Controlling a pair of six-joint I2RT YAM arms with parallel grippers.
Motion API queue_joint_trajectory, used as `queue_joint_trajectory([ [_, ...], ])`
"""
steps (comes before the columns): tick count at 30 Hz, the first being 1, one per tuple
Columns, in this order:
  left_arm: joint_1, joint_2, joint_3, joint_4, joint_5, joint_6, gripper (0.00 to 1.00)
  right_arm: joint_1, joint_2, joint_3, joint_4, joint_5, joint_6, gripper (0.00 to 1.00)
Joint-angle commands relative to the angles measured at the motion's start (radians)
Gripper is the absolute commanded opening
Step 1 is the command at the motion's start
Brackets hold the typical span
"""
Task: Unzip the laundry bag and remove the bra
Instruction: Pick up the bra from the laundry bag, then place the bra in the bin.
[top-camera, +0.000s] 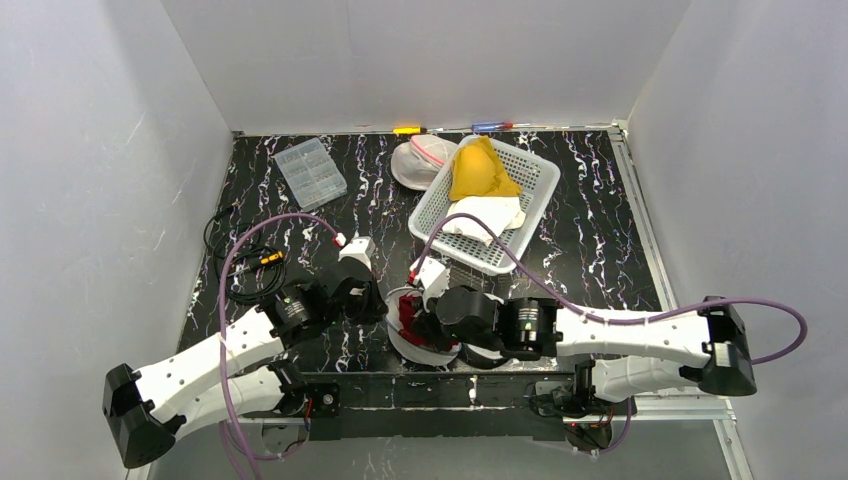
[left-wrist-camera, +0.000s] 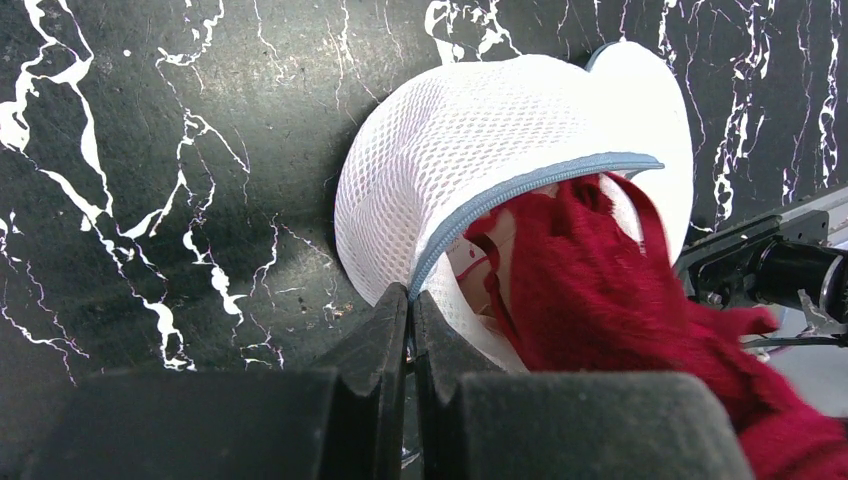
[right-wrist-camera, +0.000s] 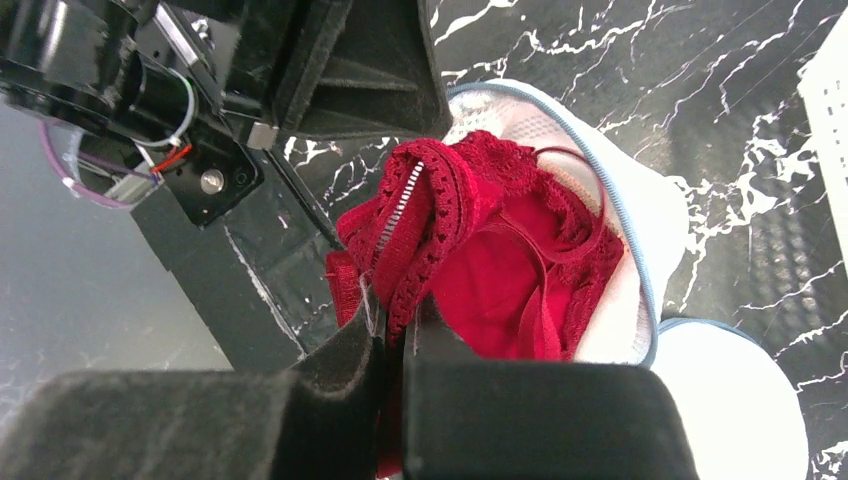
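Observation:
The white mesh laundry bag (left-wrist-camera: 480, 130) lies unzipped at the table's near edge between both arms, its blue-grey zipper rim gaping. The red lace bra (right-wrist-camera: 500, 250) spills out of the opening. My left gripper (left-wrist-camera: 410, 295) is shut on the bag's zipper rim at its left side. My right gripper (right-wrist-camera: 400, 320) is shut on a lace edge of the bra, just outside the bag (right-wrist-camera: 650, 220). From above, bag (top-camera: 410, 347) and bra (top-camera: 407, 305) are partly hidden under the right wrist, the left gripper (top-camera: 378, 300) on their left.
A white basket (top-camera: 540, 180) with yellow and white garments stands at the back right, and another white mesh bag (top-camera: 420, 160) leans on its left side. A clear organiser box (top-camera: 310, 172) lies at the back left, with black cables (top-camera: 240, 265) at the left edge.

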Motion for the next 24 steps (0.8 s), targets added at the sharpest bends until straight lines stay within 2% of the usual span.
queue_joint_trajectory([
  [1,0.001,-0.005,0.008,-0.013,-0.029,0.009,0.0,0.0,-0.084,0.014,0.045,0.052,-0.019,0.01],
  [6,0.001,-0.027,-0.009,-0.026,-0.035,0.003,0.0,-0.001,-0.131,0.124,-0.003,0.115,-0.053,0.01],
  [15,0.001,-0.042,0.002,-0.038,-0.039,0.001,0.0,-0.002,-0.123,0.364,-0.21,0.23,-0.157,0.01],
  [19,0.001,-0.045,0.023,-0.06,-0.043,0.0,0.0,-0.003,-0.108,0.445,-0.287,0.374,-0.187,0.01],
  [23,0.0,-0.066,0.045,-0.091,-0.041,0.008,0.0,-0.008,-0.065,0.548,-0.337,0.605,-0.228,0.01],
  [24,0.001,-0.077,0.049,-0.098,-0.039,0.01,0.04,-0.015,-0.049,0.573,-0.343,0.663,-0.242,0.01],
])
